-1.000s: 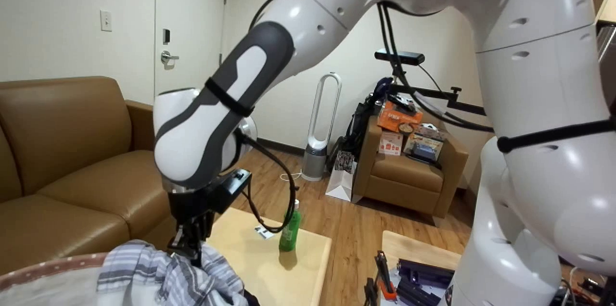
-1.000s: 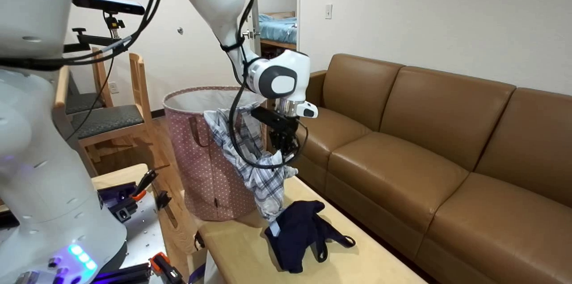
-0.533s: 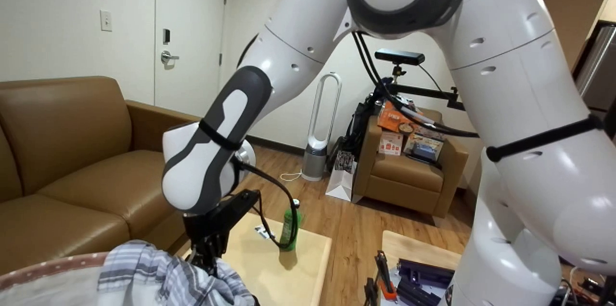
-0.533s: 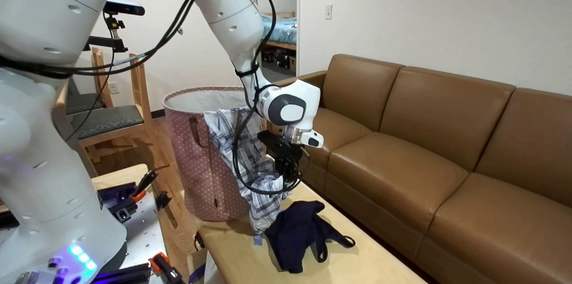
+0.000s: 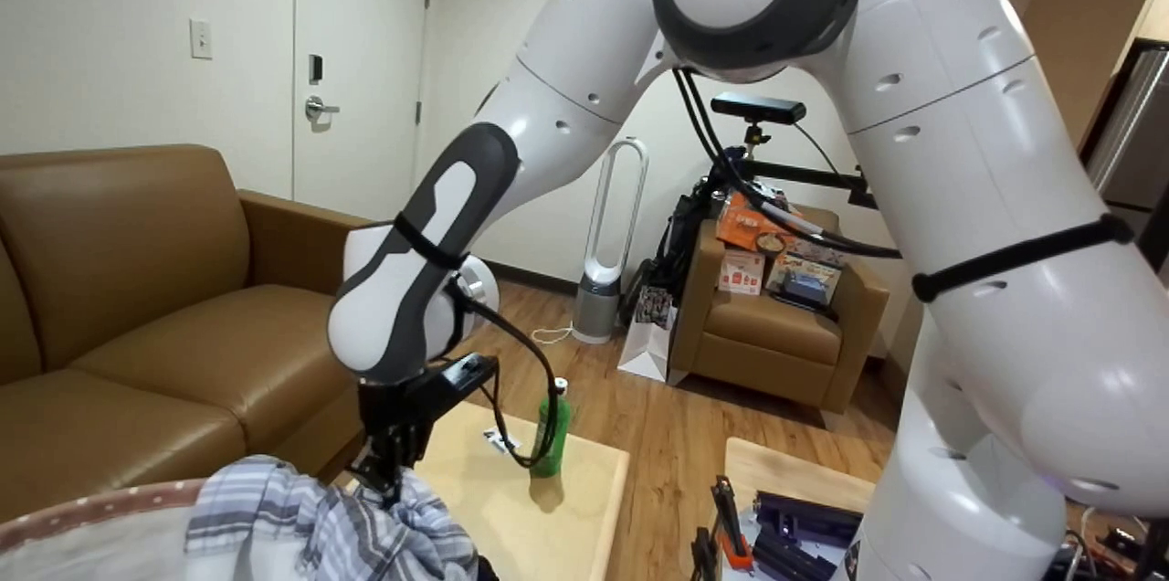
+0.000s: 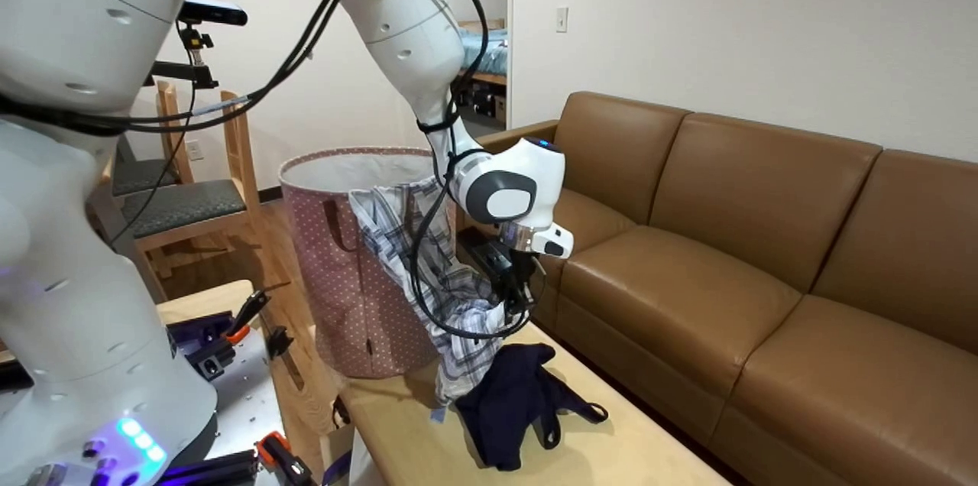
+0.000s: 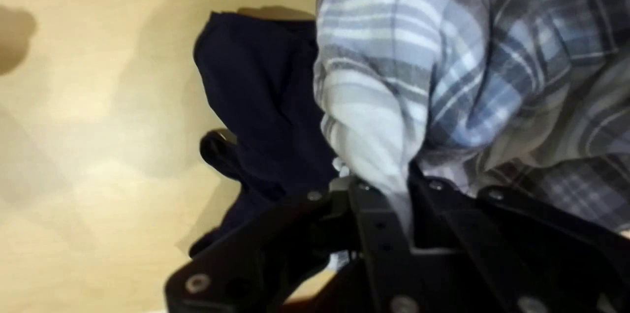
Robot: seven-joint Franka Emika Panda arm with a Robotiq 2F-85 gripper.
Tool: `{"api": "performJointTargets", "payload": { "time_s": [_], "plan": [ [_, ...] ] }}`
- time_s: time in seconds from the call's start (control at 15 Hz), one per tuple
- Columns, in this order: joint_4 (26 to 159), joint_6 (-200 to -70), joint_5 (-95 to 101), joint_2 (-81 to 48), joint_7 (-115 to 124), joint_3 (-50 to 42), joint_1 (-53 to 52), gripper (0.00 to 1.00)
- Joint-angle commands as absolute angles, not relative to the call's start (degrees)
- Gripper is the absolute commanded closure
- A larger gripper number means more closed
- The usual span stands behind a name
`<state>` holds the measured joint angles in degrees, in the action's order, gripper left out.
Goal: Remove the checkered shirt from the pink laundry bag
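Note:
The checkered shirt (image 6: 405, 222), blue, white and grey, hangs over the rim of the pink laundry bag (image 6: 325, 318) and droops toward the small table. In an exterior view its upper part (image 5: 242, 503) lies across the bag's rim (image 5: 110, 508); whatever cloth is inside is hidden. Beside the bag, low over the table, is my gripper (image 6: 513, 309), pointing down. A twisted pale fold of the shirt (image 7: 371, 131) runs in between its fingers in the wrist view, and the gripper (image 7: 391, 187) is shut on it. In an exterior view the gripper (image 5: 384, 488) partly sinks behind bunched cloth.
A dark plain cloth (image 6: 516, 402) lies on the wooden table (image 6: 603, 459), close under the shirt's hanging end. Farther along the table stands a green bottle (image 5: 549, 439). The brown sofa (image 6: 672, 287) runs alongside. A loop of black cable (image 6: 419, 272) hangs from the arm.
The gripper has come down and moved outward from the bag over the table, with the pinched fold of shirt following. The shirt's draped upper part has stayed on the rim.

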<state>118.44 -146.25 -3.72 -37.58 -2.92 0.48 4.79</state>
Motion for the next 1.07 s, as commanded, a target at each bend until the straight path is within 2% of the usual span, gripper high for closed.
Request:
{"api": "performJointTargets", "payload": {
  "time_s": [0.0, 0.2, 0.53, 0.67, 1.0],
  "plan": [
    [118.07, -151.63, -6.51, -35.66, -10.47, 6.09, 8.01, 0.55],
    [118.38, -152.66, -5.08, -33.25, -14.35, 7.91, 8.28, 0.35],
    [121.00, -145.33, -6.40, -25.75, -16.51, 9.47, 8.41, 0.03],
    [123.01, -142.47, -5.97, -20.85, -16.90, 9.04, 7.64, 0.00],
    [123.43, -131.24, -3.77, -9.70, -18.40, 8.81, 3.32, 0.00]
  ]
}}
